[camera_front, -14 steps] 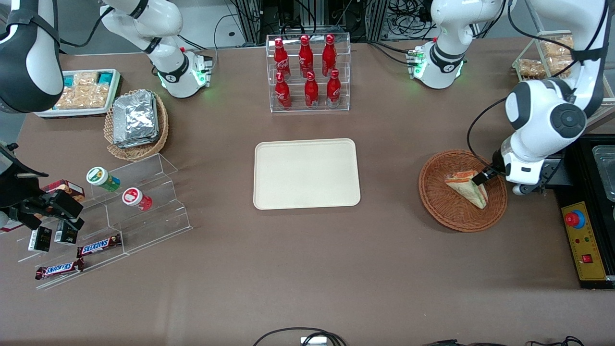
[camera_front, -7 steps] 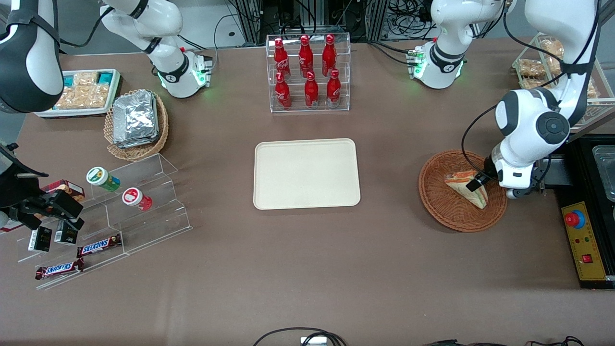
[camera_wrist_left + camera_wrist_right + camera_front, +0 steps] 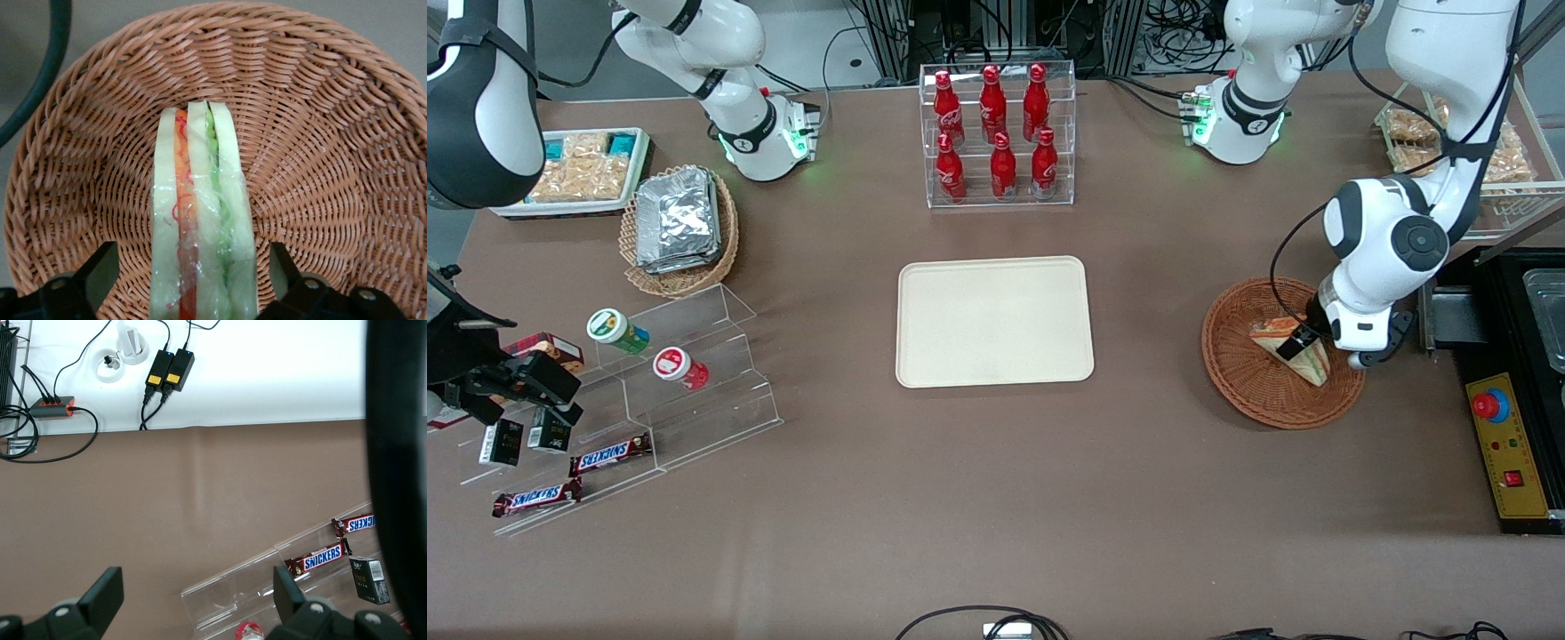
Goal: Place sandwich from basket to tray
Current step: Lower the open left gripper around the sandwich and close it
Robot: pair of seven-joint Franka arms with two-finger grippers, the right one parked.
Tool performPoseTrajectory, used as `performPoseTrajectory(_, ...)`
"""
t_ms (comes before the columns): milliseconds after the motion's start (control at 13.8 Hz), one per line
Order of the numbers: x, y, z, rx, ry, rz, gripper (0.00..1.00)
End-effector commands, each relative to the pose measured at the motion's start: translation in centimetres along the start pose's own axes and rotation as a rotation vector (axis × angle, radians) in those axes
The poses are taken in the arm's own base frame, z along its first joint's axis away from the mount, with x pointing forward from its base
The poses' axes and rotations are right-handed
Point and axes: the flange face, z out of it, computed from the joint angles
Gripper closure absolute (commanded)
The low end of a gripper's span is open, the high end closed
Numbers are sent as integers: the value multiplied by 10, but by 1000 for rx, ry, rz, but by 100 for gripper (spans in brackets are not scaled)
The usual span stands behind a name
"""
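Basket: the reddish-brown wicker basket (image 3: 1282, 354) sits toward the working arm's end of the table, nearest the front camera of the task's things, its woven wall (image 3: 320, 120) rising around the load.
Sandwich: the clear-wrapped wedge (image 3: 1294, 348) lies in the basket; from the wrist camera it stands on edge (image 3: 202, 227), orange and green layers showing between pale bread.
Gripper: the left arm's gripper (image 3: 195, 283) is down in the basket, jaws spread wide with one finger (image 3: 90, 280) on either flank of the wedge and a clear gap on both sides, so it holds nothing yet; in the front view (image 3: 1292, 342) it appears to be low over the sandwich, though how deep is hard to judge.
Tray: the cream tray (image 3: 994, 321) lies flat at the table's middle, well apart from the basket and with nothing on it.
Bottle rack: the clear rack of red bottles (image 3: 997, 133) stands farther from the camera than the tray.
Risk: the wrap looks slick and the bread soft, so a squeeze too high could slip off, and one too hard could crush the layers; a fingertip catching the wicker could drag the basket along.
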Motion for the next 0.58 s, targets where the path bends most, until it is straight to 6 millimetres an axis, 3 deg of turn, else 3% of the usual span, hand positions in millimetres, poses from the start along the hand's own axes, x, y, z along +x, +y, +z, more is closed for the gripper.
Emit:
performPoseTrajectory(0, -1, -1, 2, -6, 13, -25, 99)
performPoseTrajectory(290, 0, 0, 7, 0, 4, -16, 100)
performPoseTrajectory(507, 3, 3, -7, -3, 13, -9, 100)
